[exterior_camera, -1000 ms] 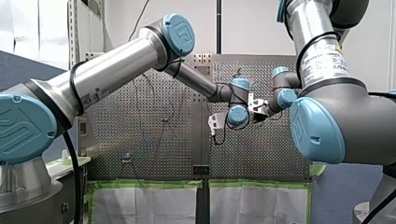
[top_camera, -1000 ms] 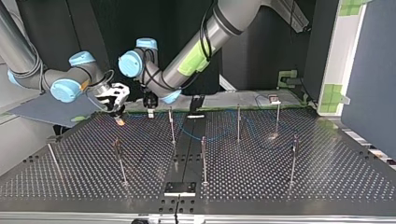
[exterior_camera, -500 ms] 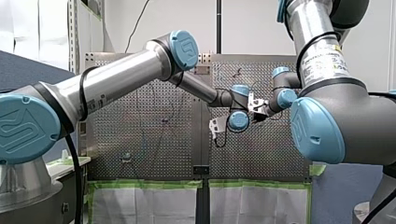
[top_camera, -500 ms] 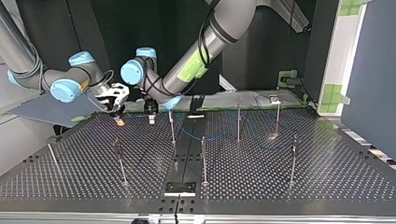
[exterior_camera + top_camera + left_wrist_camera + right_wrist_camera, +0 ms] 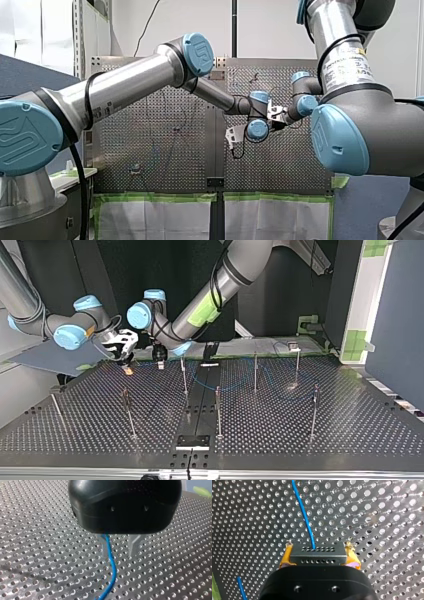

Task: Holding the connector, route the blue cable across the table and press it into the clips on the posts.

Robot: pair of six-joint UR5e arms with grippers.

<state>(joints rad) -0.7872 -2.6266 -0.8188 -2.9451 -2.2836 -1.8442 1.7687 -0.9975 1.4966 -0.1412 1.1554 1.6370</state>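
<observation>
In the front view my left arm (image 5: 125, 85) reaches in from the left across the table (image 5: 165, 150). Its wrist sits close to that of my right arm (image 5: 350, 100), near the middle. In the top view the right gripper (image 5: 126, 360) hangs low over the table's far edge at the view's left. The left gripper (image 5: 160, 359) is just beside it, toward the centre. The cable (image 5: 235, 386) lies in loose curves among the posts (image 5: 184, 376) (thin, and hard to follow there). In the left wrist view the metal fingers (image 5: 133, 546) stand apart and grip nothing. The cable runs down between them, close beside one finger, and on over the table. In the right wrist view the yellow pads (image 5: 285, 558) are clamped on the grey connector (image 5: 317, 555) from both sides. The cable leaves the connector's front face and runs ahead over the holes, and another stretch of it shows off to one side of the gripper.
</observation>
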